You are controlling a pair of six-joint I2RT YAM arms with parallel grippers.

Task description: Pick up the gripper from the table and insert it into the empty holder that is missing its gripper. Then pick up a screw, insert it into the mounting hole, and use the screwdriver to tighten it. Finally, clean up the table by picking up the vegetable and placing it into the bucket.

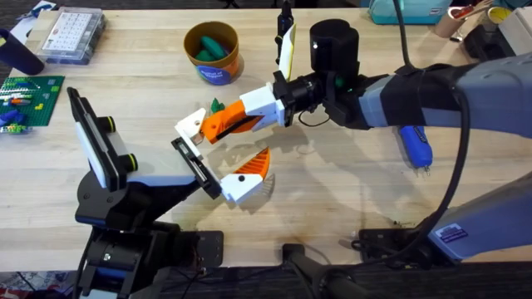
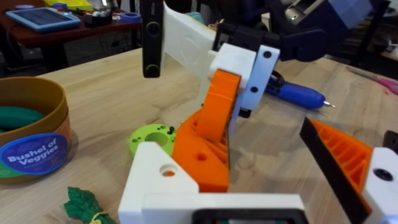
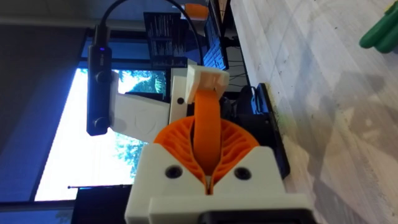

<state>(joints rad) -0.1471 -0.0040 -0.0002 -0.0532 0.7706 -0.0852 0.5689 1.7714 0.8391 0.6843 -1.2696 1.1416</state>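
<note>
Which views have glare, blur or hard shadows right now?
Right wrist: bright window behind the right gripper washes out the background. Overhead: soft arm shadows on the table, sharp otherwise. Left wrist: bucket crisp; own white finger slightly soft.

Reaching up from the lower-left base toward the table's middle: the left arm, its left gripper [image 1: 237, 178] well above the wood, white and orange fingers spread apart. Stretching in from the right side, forearm lying roughly level, wrist rolled sideways: the right arm, with the right gripper [image 1: 212, 124] just beyond the left one, orange pads closed on a loose orange finger piece. Near each other at mid-table, the held piece touching the left gripper's white finger holder.
</note>
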